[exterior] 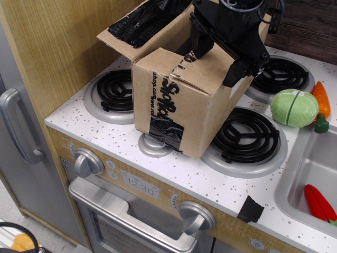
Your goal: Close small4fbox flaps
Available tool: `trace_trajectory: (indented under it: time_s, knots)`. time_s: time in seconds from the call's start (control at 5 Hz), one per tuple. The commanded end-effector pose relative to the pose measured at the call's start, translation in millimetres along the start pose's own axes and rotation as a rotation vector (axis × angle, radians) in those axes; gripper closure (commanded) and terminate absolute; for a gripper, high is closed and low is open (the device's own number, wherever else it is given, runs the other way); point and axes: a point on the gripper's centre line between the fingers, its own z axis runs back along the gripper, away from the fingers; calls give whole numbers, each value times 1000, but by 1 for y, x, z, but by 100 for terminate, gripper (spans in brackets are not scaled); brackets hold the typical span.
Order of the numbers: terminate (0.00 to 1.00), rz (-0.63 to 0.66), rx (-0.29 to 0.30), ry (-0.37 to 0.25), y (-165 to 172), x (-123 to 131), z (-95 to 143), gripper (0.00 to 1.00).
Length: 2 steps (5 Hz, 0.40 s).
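The small4fbox (174, 113), a brown cardboard box with black lettering and a black tape patch, stands on the toy stovetop between the burners. My black gripper (217, 60) is right above its top, fingers (235, 71) spread apart, pressing one long flap (208, 71) down nearly flat over the opening. The opposite long flap (142, 21), covered with black tape, stands open and leans out to the back left. The near short flap is folded in, partly under the pressed long flap.
Black coil burners (245, 134) surround the box on the white speckled counter (174, 174). A green toy vegetable (294, 108) and an orange carrot (321, 97) lie at the right. A sink (295, 184) holds a red toy (318, 203). A wooden wall (58, 47) stands at the left.
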Motion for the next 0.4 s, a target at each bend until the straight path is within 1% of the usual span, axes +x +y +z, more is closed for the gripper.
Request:
trace_trajectory:
  time_s: [0.0, 0.2]
  knots:
    - [0, 69, -95, -3, 1, -6, -12, 0]
    - [100, 87, -149, -9, -4, -10, -24, 0]
